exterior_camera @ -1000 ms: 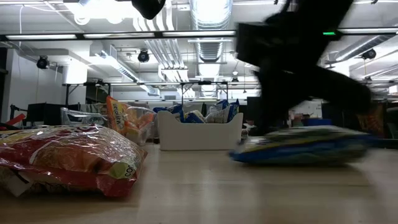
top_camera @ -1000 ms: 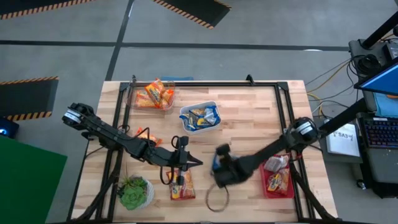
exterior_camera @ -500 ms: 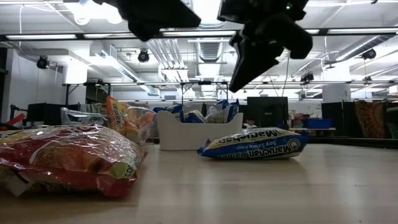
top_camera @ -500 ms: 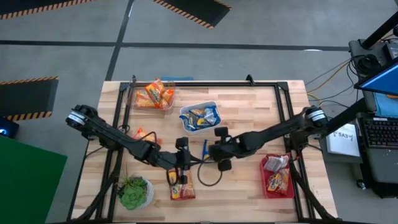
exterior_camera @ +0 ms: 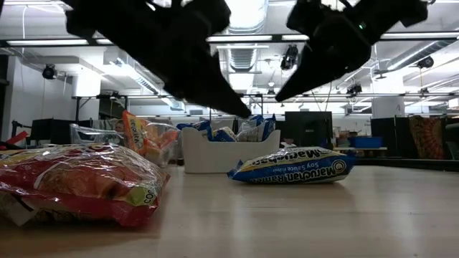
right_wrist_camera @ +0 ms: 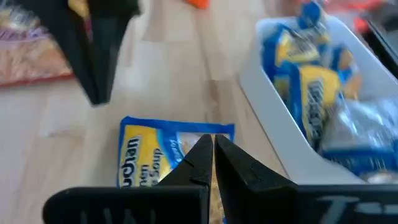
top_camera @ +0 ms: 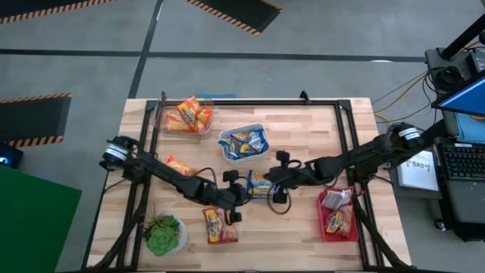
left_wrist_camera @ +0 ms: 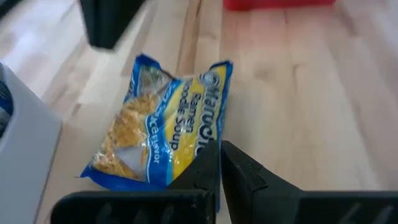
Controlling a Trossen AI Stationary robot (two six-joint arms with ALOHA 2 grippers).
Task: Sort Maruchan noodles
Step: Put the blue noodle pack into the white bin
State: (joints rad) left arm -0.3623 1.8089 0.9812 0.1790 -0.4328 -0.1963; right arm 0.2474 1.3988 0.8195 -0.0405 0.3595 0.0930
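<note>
A blue Maruchan packet (top_camera: 260, 184) lies flat on the table's middle, also seen in the low view (exterior_camera: 294, 166). My left gripper (top_camera: 244, 189) is shut and hovers just left of it; in the left wrist view its fingertips (left_wrist_camera: 219, 150) point over the packet (left_wrist_camera: 163, 134). My right gripper (top_camera: 274, 184) is shut and hangs above the packet's right side (right_wrist_camera: 213, 144), with the packet (right_wrist_camera: 158, 155) below. In the low view both grippers (exterior_camera: 244, 112) (exterior_camera: 281, 95) stand clear above the packet.
A white bin (top_camera: 244, 142) of blue packets stands just beyond the packet. A clear bin (top_camera: 188, 115) of orange packets sits far left and a red bin (top_camera: 337, 216) near right. An orange packet (top_camera: 180, 165), a red packet (top_camera: 218, 225) and a potted plant (top_camera: 163, 235) lie near left.
My right gripper was down at the blue packet near the table's middle. It shifted the packet a little, rose off it and stayed above its right side. The packet now lies still. My left gripper moved right toward the packet.
</note>
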